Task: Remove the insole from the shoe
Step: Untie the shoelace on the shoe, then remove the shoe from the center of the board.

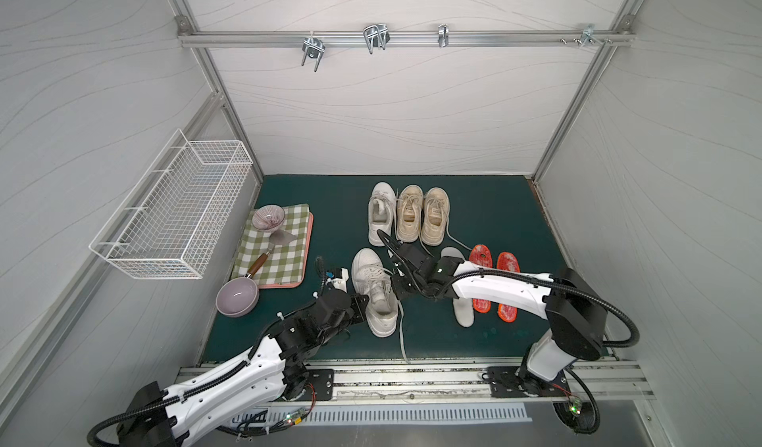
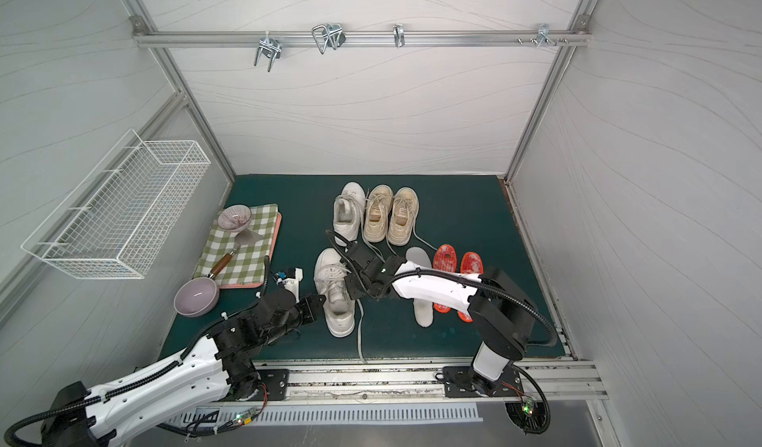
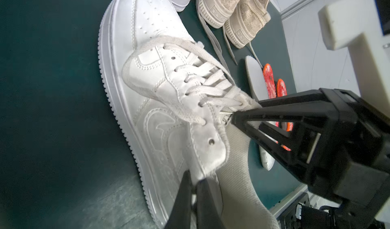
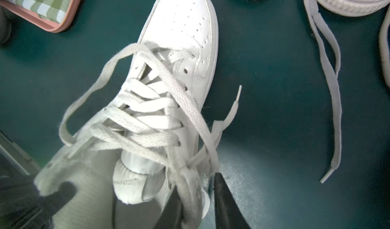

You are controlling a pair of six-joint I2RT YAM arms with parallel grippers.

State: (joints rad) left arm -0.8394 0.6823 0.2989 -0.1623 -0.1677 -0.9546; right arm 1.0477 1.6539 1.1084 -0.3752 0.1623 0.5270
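Target is the white shoe (image 1: 373,276), front-middle of the green worktop (image 1: 515,218), toe pointing away from the arm bases. On the left gripper (image 3: 195,178) the jaws are closed, pinching the shoe's near collar wall. On the right gripper (image 4: 196,181) the jaws straddle the opposite collar edge plus a lace; can't tell if they actually clamp. The insole (image 3: 238,164) is inside the shoe, seen through the opening. A loose white insole (image 1: 462,313) and two orange insoles (image 1: 480,259) lie just right of the shoe. A second white sneaker (image 1: 381,214) and a beige pair (image 1: 410,214) sit behind.
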